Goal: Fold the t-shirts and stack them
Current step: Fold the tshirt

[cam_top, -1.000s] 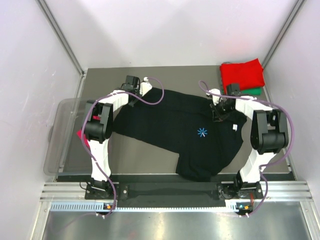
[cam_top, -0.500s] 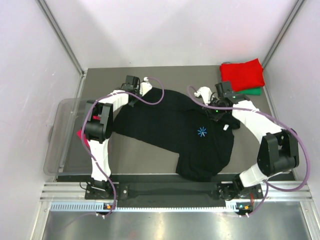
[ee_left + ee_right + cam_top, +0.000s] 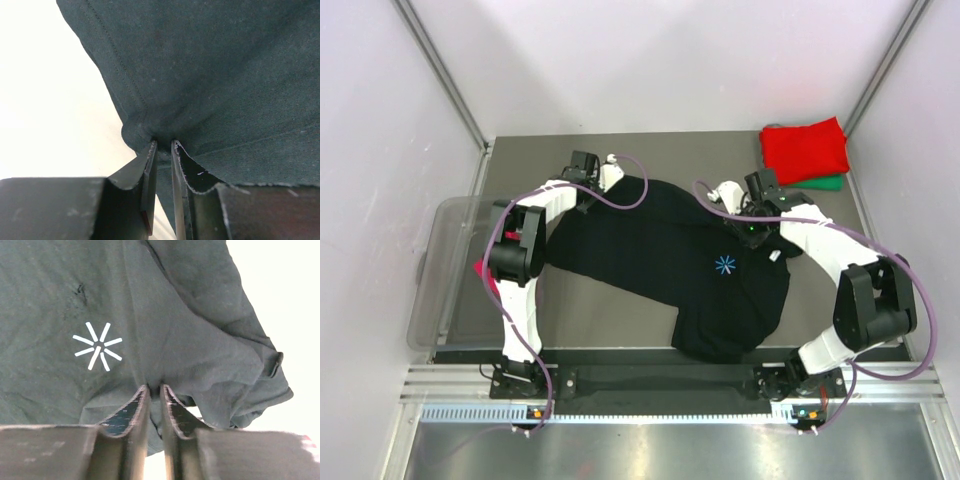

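Swung outward since a second ago, the right arm now reaches in from the side with its elbow low, and the right edge of the black cloth t-shirt (image 3: 660, 250) is drawn inward with it; the shirt lies spread, slanting across the middle of the dark grey table (image 3: 600, 310), its light-blue starburst print (image 3: 724, 265) facing up and its white neck label (image 3: 772, 255) just right of that; the right gripper (image 3: 154, 386) is clenched on a puckered fold of the shirt near the print; the left gripper (image 3: 162, 142) pinches a bunched hem corner at the shirt's far left end; a red folded t-shirt (image 3: 805, 150) sits at the far right corner on top of a green t-shirt (image 3: 828, 183), well apart from the black one; magenta cloth (image 3: 485, 275) shows inside the clear plastic bin (image 3: 440, 270) on the table's left side.
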You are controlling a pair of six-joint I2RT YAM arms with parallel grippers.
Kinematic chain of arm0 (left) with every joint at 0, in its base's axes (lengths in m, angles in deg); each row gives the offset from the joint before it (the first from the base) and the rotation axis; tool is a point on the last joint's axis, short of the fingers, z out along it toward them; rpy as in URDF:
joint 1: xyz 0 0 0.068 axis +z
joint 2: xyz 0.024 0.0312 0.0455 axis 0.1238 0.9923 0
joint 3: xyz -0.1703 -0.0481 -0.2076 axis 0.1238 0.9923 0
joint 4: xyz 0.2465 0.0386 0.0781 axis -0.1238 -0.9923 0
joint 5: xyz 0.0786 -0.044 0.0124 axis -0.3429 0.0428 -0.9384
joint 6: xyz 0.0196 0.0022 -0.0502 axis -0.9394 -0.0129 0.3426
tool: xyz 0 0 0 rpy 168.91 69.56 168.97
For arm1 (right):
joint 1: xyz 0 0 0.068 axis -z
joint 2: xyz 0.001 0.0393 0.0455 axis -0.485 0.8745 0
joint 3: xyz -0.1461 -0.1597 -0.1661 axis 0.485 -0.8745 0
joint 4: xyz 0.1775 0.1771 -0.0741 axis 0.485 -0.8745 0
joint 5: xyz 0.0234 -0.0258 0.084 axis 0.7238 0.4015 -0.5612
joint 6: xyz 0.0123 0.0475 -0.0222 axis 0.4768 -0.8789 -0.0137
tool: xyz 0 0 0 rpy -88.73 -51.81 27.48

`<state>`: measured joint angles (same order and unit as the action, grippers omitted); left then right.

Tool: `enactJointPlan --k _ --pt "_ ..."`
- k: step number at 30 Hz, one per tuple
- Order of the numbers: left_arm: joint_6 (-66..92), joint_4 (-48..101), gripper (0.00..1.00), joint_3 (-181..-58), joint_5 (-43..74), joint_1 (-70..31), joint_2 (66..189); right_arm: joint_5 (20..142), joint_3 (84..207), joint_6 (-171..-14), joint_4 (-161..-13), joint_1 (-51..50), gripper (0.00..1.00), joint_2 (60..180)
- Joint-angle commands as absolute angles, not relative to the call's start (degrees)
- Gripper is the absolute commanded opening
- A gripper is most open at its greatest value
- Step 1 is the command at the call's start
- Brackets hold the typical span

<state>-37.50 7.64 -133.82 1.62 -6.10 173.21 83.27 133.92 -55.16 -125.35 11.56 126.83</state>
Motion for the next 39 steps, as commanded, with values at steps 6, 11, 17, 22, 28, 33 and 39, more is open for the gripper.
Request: enactJointPlan --k 6,11,17,22,28,33,39 --pt "-36.8 3.9 0.22 -132.5 2.2 -5.0 172.5 86.5 134.5 -56.4 -122.7 11.4 0.2 125.6" --pt "-36.6 3.9 0.22 -132.7 2.4 -5.0 172.7 86.4 134.2 -56.4 -122.6 11.4 0.07 124.6" --pt "-36.4 3.7 0.22 -132.8 2.7 -5.0 172.9 87.8 133.3 -57.4 -122.1 11.6 0.15 124.5" --pt "-36.3 3.7 0.22 -132.8 2.3 -5.0 172.8 85.2 134.2 -59.6 -120.3 21.9 0.24 125.8" --pt "-36.1 3.8 0.22 -132.8 2.7 -5.0 172.8 82.7 138.3 -59.4 -118.6 33.8 0.28 131.4" --pt "-35.9 3.7 0.22 -132.9 2.6 -5.0 173.0 81.8 141.6 -59.2 -118.1 37.0 0.32 137.4" --pt "-35.8 3.6 0.22 -132.7 2.4 -5.0 173.0 78.5 145.4 -60.6 -117.8 40.3 0.36 143.1"
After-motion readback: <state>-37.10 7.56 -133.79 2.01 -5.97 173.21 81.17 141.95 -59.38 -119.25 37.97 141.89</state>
